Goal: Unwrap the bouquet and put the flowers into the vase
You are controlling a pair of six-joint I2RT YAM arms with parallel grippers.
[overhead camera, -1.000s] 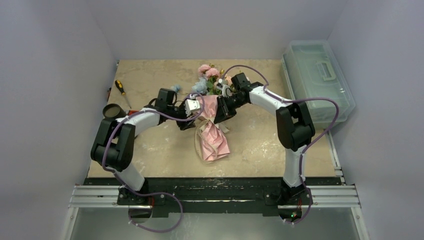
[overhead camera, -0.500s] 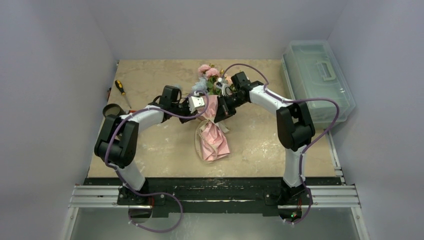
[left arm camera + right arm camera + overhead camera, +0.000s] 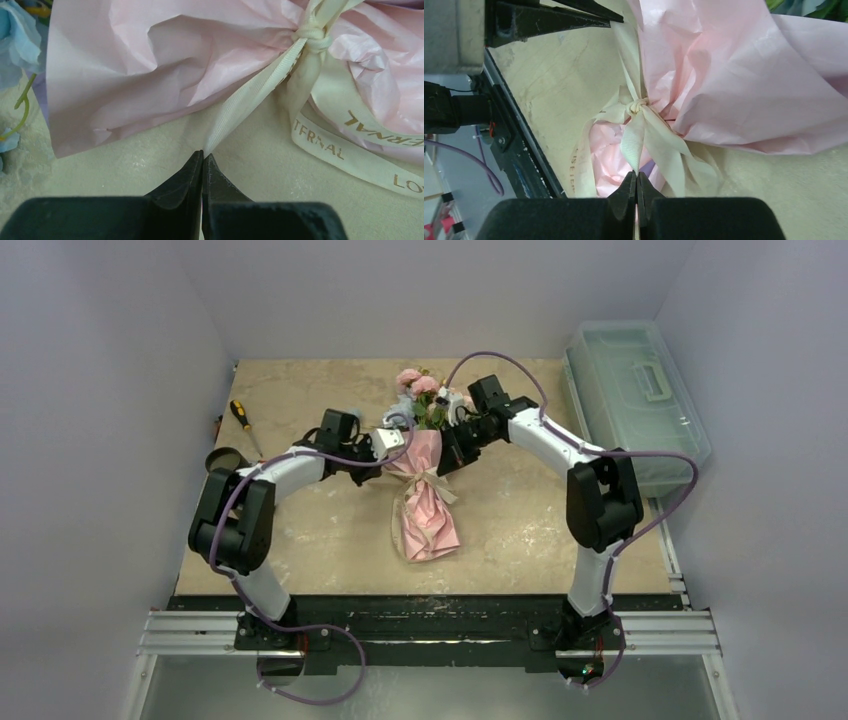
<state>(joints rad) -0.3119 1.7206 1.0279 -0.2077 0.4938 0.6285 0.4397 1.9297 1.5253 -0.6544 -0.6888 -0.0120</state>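
The bouquet (image 3: 426, 510) lies mid-table, its crinkled pink paper (image 3: 150, 65) tied with a cream ribbon (image 3: 250, 100). The flowers (image 3: 420, 392), pink and pale blue, stick out of its far end. My left gripper (image 3: 203, 155) is shut on one ribbon tail, which runs taut to the knot (image 3: 312, 37). My right gripper (image 3: 636, 174) is shut on another tail, just below the knot (image 3: 636, 106). In the top view the left gripper (image 3: 402, 462) and right gripper (image 3: 447, 458) flank the wrap's neck. The dark vase (image 3: 222, 460) stands at the left table edge.
A yellow-handled screwdriver (image 3: 240, 415) lies behind the vase. A clear lidded plastic box (image 3: 635, 400) fills the back right. Printed ribbon loops (image 3: 350, 145) trail on the table (image 3: 520, 530) beside the wrap. The left gripper's fingers (image 3: 564, 20) show in the right wrist view.
Both grippers have shut on ribbon tails. The left gripper and the right arm have drawn slightly back, pulling the ribbon taut at the bouquet's neck.
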